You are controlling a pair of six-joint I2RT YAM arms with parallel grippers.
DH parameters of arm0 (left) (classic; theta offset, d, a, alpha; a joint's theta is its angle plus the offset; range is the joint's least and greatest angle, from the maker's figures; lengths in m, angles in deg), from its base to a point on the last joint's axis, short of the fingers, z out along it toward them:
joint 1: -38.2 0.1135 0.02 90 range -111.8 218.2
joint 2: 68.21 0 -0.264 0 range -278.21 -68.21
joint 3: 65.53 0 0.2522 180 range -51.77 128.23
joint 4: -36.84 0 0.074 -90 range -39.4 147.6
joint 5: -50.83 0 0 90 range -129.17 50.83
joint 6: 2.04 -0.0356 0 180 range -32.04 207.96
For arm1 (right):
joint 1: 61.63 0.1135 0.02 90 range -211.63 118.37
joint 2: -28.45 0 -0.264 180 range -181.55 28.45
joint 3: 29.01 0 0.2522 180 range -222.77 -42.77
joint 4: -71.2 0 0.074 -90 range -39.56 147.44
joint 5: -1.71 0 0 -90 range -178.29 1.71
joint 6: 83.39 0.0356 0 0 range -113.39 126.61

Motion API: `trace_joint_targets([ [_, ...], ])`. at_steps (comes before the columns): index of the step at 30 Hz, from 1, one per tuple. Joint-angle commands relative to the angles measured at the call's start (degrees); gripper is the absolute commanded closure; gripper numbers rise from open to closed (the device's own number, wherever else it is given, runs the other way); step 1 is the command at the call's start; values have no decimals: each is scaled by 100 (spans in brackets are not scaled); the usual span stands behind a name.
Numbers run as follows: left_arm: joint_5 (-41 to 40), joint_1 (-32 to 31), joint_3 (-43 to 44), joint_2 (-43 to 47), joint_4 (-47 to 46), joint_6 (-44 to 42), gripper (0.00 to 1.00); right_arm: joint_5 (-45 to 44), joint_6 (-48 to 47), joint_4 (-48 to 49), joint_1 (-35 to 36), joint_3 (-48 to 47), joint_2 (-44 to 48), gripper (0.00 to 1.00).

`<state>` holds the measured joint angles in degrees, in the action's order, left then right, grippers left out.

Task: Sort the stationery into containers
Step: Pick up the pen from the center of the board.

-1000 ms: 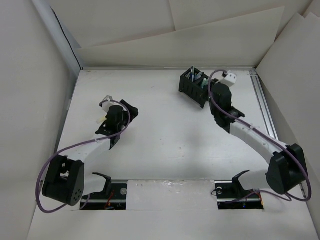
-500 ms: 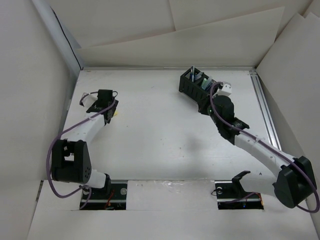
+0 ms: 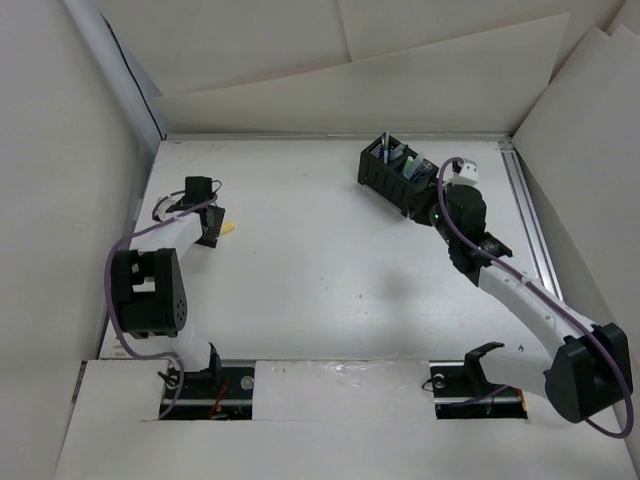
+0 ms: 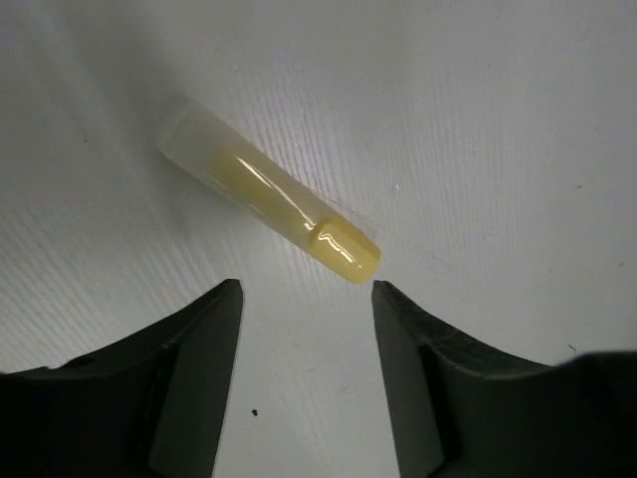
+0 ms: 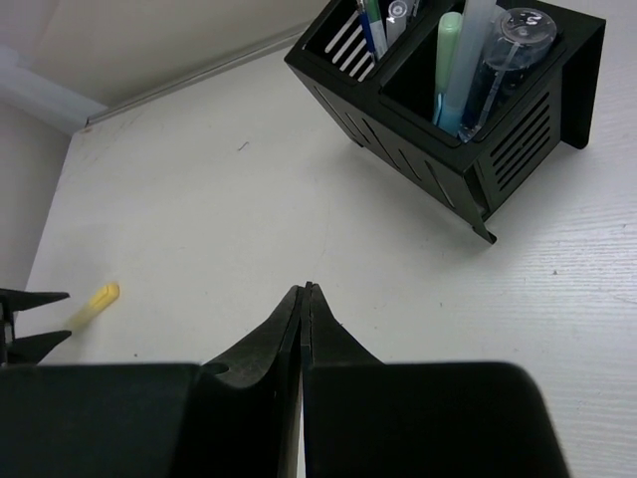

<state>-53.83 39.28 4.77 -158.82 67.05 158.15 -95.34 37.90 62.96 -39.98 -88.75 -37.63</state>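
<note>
Left pincer (image 4: 307, 291) apart, empty, pale yellow marker (image 4: 269, 204) flat on counter (image 4: 478, 119) just beyond its tips, not touching, right pincer (image 5: 305, 291) pressed together, empty, near black organiser (image 5: 418, 159) holding pens (image 5: 370, 25) and markers (image 5: 448, 60) upright.

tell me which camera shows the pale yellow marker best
The left wrist view: the pale yellow marker appears large and sharp, just beyond the open left claw. Top external shows only a yellow speck beside that claw; right wrist shows it tiny at the left edge.
</note>
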Motion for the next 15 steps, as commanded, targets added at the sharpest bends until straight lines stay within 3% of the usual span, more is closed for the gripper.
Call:
trace_joint_targets([
  [1, 94, 6, 480, -360, 648, 319, 53, 204, -53, 142, -108, 27, 166, 96],
  [4, 155, 58, 534, -554, 649, 381, 53, 257, -53, 142, -108, 27, 166, 96],
  [10, 156, 287, 420, -616, 596, 434, 40, 370, -53, 142, -161, 27, 166, 96],
  [15, 156, 524, 367, -616, 596, 381, 38, 432, -53, 142, -161, 27, 166, 96],
])
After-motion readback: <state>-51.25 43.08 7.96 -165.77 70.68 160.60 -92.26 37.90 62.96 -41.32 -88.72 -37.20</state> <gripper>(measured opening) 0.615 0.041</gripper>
